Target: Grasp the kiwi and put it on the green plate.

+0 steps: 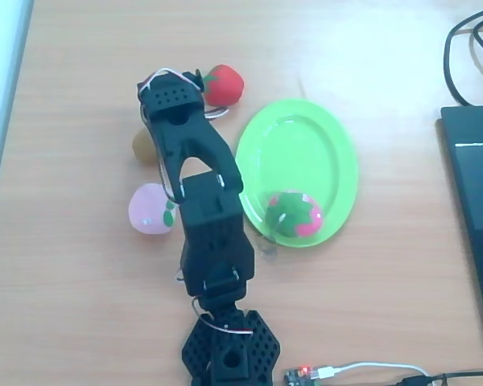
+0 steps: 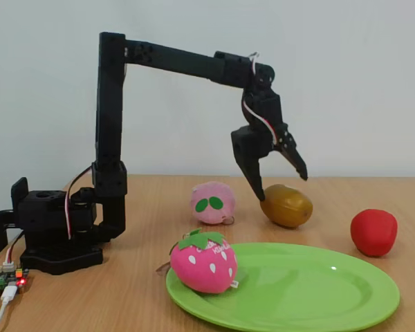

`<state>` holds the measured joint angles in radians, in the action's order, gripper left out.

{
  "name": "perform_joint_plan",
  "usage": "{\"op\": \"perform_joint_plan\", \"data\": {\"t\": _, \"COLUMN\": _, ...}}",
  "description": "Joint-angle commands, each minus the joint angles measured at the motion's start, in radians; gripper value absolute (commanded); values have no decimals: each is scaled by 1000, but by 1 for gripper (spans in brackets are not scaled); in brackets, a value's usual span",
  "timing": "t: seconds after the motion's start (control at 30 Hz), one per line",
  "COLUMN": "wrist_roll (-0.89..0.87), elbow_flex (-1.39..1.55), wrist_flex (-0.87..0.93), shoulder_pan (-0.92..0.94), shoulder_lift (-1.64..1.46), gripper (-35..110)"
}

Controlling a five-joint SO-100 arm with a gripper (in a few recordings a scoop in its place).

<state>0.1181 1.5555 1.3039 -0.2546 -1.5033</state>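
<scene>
The brown kiwi (image 2: pixel 286 205) lies on the wooden table behind the green plate (image 2: pixel 318 285). In the overhead view the kiwi (image 1: pixel 142 145) peeks out at the left of the black arm, well left of the green plate (image 1: pixel 310 141). My gripper (image 2: pixel 280 182) hangs open just above the kiwi, one fingertip down at its left side and the other raised over its right. Nothing is between the fingers. From above, the wrist (image 1: pixel 174 100) covers the fingers.
A pink plush strawberry (image 1: pixel 293 214) lies on the near end of the plate. A red toy strawberry (image 1: pixel 224 84) and a pale pink ball (image 1: pixel 150 209) flank the kiwi. A dark laptop (image 1: pixel 475 209) with cables sits at the right edge.
</scene>
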Motion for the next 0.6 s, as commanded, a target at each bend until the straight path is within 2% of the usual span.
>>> {"op": "perform_joint_plan", "data": {"t": 0.0, "wrist_roll": 18, "elbow_flex": -29, "wrist_flex": 5, "shoulder_pan": -15, "shoulder_lift": 5, "gripper": 47}}
{"op": "perform_joint_plan", "data": {"t": 0.57, "wrist_roll": 18, "elbow_flex": -126, "wrist_flex": 3, "shoulder_pan": -17, "shoulder_lift": 164, "gripper": 46}}
